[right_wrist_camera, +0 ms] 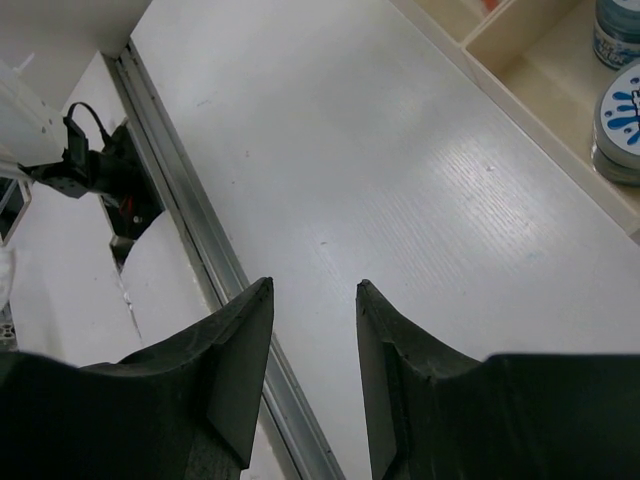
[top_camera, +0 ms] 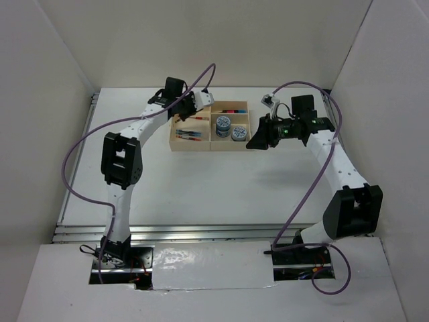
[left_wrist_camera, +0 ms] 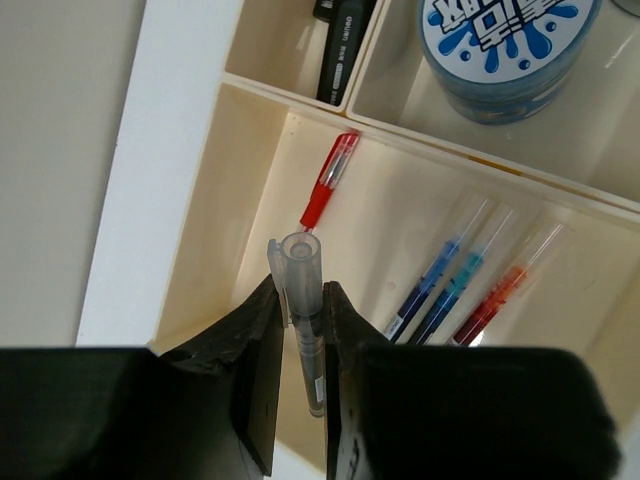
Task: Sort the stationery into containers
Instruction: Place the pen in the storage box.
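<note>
The left arm (top_camera: pixel 118 208) and right arm (top_camera: pixel 340 162) are built of white tubular links joined by black box-shaped joint housings (top_camera: pixel 121 161). A thin purple cable (top_camera: pixel 65 171) is routed loosely along each arm. A small green indicator light (top_camera: pixel 284 131) is seen on the right wrist. Matte black wedge-shaped fingers (right_wrist_camera: pixel 235 370) are fitted to both.

Legible markings: none confirmed in any view.
The round tub with a blue-and-white splash-printed top (left_wrist_camera: pixel 505 45) bears large white stylised characters, cut off by the frame edge and not decipherable. The short black plastic highlighter (left_wrist_camera: pixel 340 50) carries small white print along its barrel, too small and blurred to read.
</note>
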`<state>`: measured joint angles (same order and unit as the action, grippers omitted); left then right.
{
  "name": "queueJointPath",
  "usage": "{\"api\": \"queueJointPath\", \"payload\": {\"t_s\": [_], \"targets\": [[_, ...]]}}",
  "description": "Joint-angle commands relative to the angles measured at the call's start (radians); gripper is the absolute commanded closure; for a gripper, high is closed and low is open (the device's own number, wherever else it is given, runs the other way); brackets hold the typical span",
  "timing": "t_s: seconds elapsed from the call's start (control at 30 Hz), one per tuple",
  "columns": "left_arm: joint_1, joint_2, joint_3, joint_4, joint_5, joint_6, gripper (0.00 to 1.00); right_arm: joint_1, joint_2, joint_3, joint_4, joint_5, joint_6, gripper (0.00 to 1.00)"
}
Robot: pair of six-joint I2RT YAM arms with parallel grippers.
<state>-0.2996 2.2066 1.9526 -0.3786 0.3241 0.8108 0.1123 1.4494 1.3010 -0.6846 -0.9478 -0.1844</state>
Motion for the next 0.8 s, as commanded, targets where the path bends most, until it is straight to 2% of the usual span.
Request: {"api": "queueJointPath", "payload": {"t_s": [0.0, 0.13, 0.23, 0.43, 0.57, 0.77], "targets": [[0.014, 0.024, 0.01, 0.059, 0.084, 0.024, 0.92, -0.026, 0.034, 0.021, -0.026, -0.032, -0.02, 0.55], [0.031, 0.015, -0.05, 0.121, 0.174, 0.001, 0.92, -0.033, 0.057, 0.017, -0.027, -0.045, -0.02, 0.55], [0.031, 0.016, -0.093, 0.19, 0.176, -0.001, 0.92, -0.039, 0.066, 0.018, -0.035, -0.055, -0.024, 0.55], [0.024, 0.085, -0.037, 0.138, 0.168, 0.096, 0.87, -0.052, 0.092, 0.027, -0.052, -0.071, -0.03, 0.55], [0.019, 0.116, -0.009, 0.126, 0.159, 0.117, 0.8, -0.057, 0.103, 0.026, -0.059, -0.075, -0.035, 0.55], [0.011, 0.143, 0.014, 0.092, 0.156, 0.108, 0.63, -0.072, 0.12, 0.041, -0.092, -0.094, -0.055, 0.55]]}}
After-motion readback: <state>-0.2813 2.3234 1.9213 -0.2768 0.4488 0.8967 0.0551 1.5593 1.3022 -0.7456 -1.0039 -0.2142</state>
